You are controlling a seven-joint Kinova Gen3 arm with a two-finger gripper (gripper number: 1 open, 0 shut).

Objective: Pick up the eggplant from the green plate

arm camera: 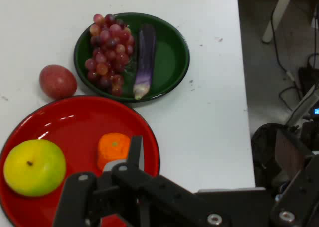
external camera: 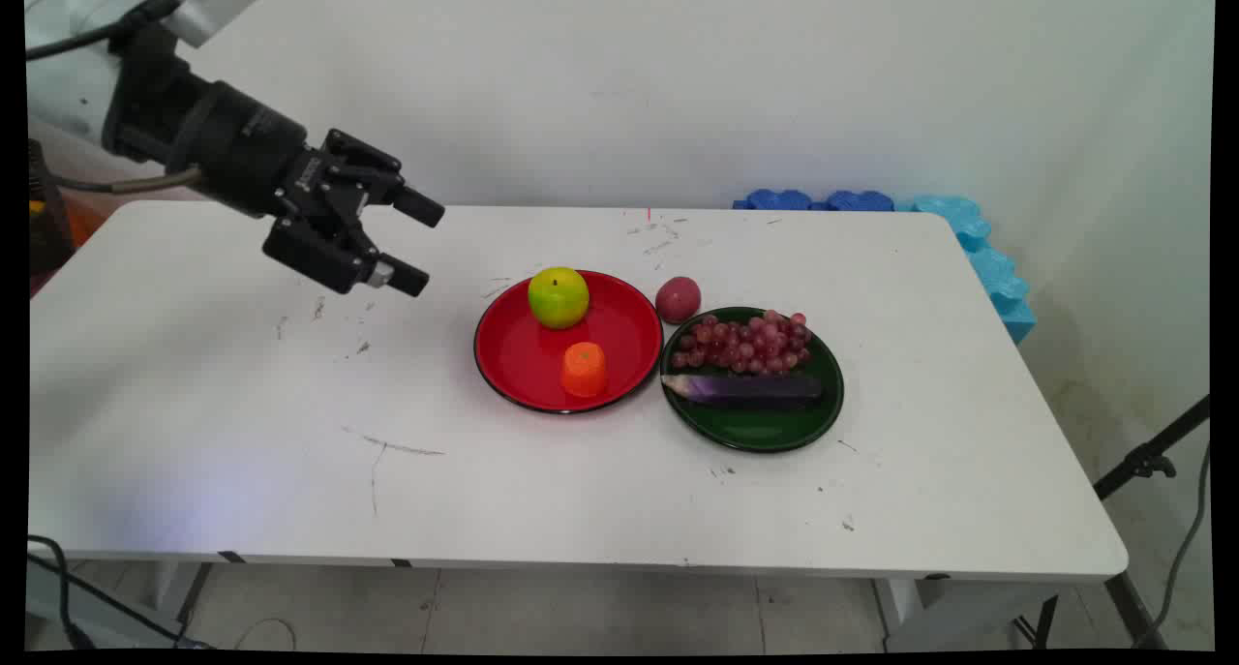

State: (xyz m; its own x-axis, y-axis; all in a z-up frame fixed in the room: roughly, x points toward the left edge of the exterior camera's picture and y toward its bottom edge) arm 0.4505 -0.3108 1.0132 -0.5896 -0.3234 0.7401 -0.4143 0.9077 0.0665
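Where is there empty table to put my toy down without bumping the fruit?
The table is bare all along its left half, below the end effector, and along the near edge. The right end past the green plate is free too. It is crowded mid-table: red plate with apple and orange, green plate with grapes and eggplant, a reddish fruit wedged behind.

Hand view: the red plate [arm camera: 75, 122] runs off the bottom and left edges, and the pincer's [arm camera: 199, 207] black linkage covers its lower rim and the foot of the orange fruit [arm camera: 112, 147]. Both fingers show there. Main view: the blue foam pieces [external camera: 876, 202] at the surface's [external camera: 242, 433] far right corner sit partly behind its edge.
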